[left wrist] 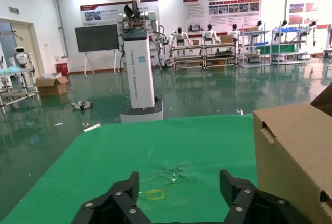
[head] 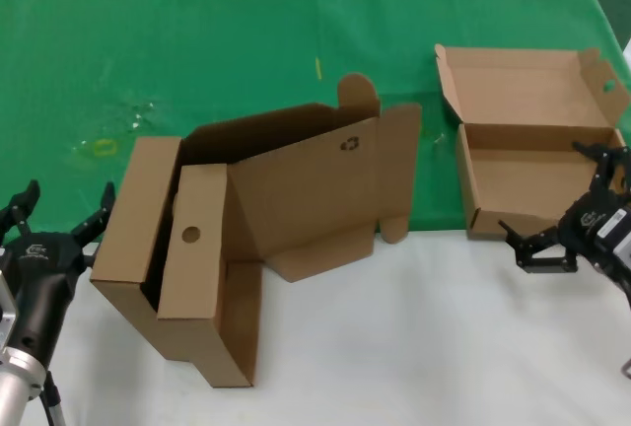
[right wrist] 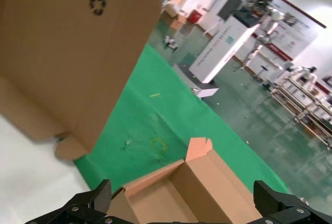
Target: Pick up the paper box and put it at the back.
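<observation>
R gripper [head: 564, 236], jaws wide & empty at paper box [head: 537, 140] near edge: pinch front wall squarely; L gripper [head: 59, 217] wide, idle.

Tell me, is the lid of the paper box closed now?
No, the paper box on the green cloth has its flap lid standing open.

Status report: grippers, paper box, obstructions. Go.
Right gripper open at the paper box, lid up, on the green cloth. Left gripper open, beside the big carton. Nothing blocking.
</observation>
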You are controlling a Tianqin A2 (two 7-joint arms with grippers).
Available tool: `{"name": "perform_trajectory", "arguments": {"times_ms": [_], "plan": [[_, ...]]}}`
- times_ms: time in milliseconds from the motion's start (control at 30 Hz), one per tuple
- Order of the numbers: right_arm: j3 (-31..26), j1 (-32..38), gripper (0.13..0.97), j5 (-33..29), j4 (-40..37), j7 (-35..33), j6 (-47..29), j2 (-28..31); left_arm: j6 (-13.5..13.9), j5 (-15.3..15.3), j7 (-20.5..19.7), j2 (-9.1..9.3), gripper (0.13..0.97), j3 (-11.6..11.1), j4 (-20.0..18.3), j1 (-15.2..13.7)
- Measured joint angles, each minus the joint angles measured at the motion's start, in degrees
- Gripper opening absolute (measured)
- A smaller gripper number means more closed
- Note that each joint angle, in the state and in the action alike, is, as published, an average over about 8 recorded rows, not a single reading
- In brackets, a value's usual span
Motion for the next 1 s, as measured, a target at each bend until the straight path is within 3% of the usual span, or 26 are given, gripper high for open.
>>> {"name": "perform_trajectory", "arguments": {"times_ms": [300,433,700,1000], "plan": [[0.1,-0.9,0.966,1.8,0.8,2.6,3.9,-3.8,0.0,0.0,0.0,0.0,0.669,0.0,0.0,0.0],[0.2,-1.3,0.966,2.6,1.2,3.7,5.6,-5.5,0.0,0.0,0.0,0.0,0.669,0.0,0.0,0.0],[0.3,-2.1,0.966,4.3,2.0,6.0,9.1,-9.0,0.0,0.0,0.0,0.0,0.839,0.0,0.0,0.0],[0.4,-3.1,0.966,6.1,2.8,8.6,12.9,-12.8,0.0,0.0,0.0,0.0,0.938,0.0,0.0,0.0]]}}
